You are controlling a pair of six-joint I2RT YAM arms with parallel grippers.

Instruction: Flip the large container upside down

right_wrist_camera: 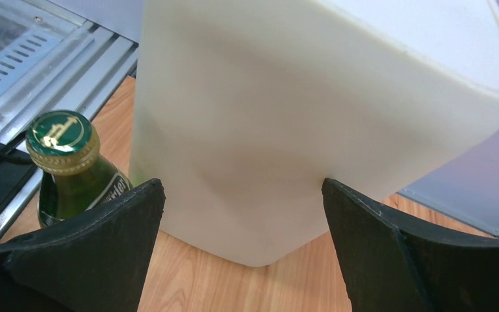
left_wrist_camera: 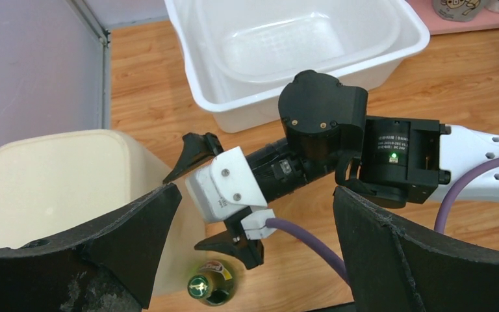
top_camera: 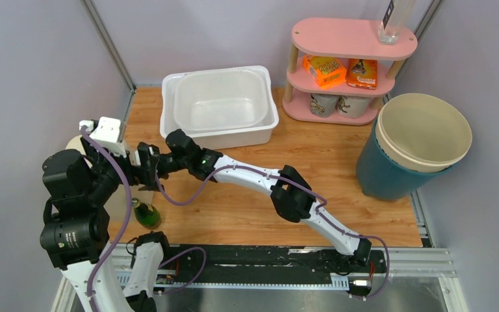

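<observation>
Cream container (right_wrist_camera: 286, 130) sits base-up at the surface's (top_camera: 338, 162) left edge; right gripper (right_wrist_camera: 242, 188) and left gripper (left_wrist_camera: 256, 195) gape open, empty, since the flip looks finished.

The top external camera hangs above and behind the arm bases, looking down and forward over the whole table (top_camera: 338, 162) as far as its far edge. The left wrist camera sits above the table's left edge. It looks steeply down past the left gripper (left_wrist_camera: 256, 190) and sees the right gripper (left_wrist_camera: 183, 211) and the white tub (left_wrist_camera: 312, 84) at middling range. The right wrist camera sits low near the near-left corner, very close to the cream container (right_wrist_camera: 286, 130), and faces its side and the left wall. All three views share that container and the green bottle (right_wrist_camera: 71, 169) beside it.
</observation>
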